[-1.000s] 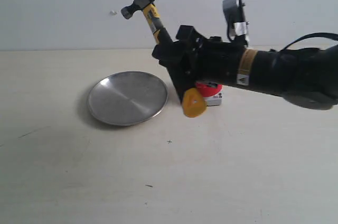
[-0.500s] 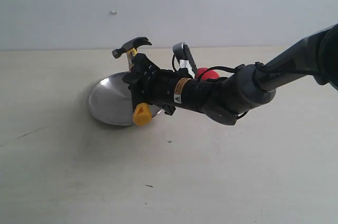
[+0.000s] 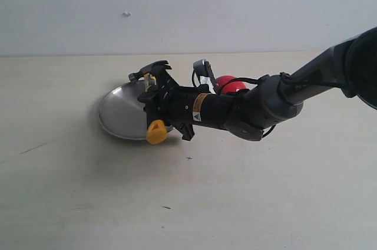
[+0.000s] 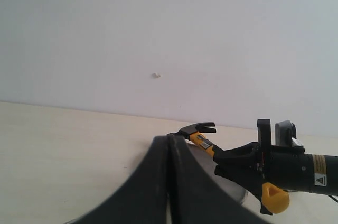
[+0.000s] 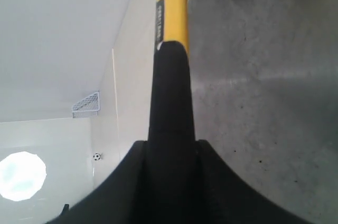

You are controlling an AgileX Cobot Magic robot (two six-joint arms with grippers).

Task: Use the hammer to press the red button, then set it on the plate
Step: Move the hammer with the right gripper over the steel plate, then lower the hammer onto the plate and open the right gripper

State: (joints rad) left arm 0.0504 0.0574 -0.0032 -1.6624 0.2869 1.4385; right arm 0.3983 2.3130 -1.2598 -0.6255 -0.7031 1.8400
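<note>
My right gripper (image 3: 158, 101) is shut on the black handle of the hammer (image 3: 151, 73) and holds it low over the silver plate (image 3: 118, 114). The dark head points to the far side; the yellow end (image 3: 155, 132) hangs over the plate's near rim. In the right wrist view the handle (image 5: 170, 102) runs between the jaws of the right gripper (image 5: 170, 147), with the plate (image 5: 264, 76) close beneath. The red button (image 3: 231, 84) shows partly behind the right arm. My left gripper (image 4: 170, 138) is shut on nothing, away from the hammer (image 4: 199, 134).
The right arm (image 3: 265, 102) stretches across the pale table (image 3: 188, 203) from the right edge, covering the button's base. A white wall (image 3: 188, 8) stands behind the table.
The right arm has swung left from the button to the plate and lowered the hammer, which is now tipped flatter, close over the plate.
</note>
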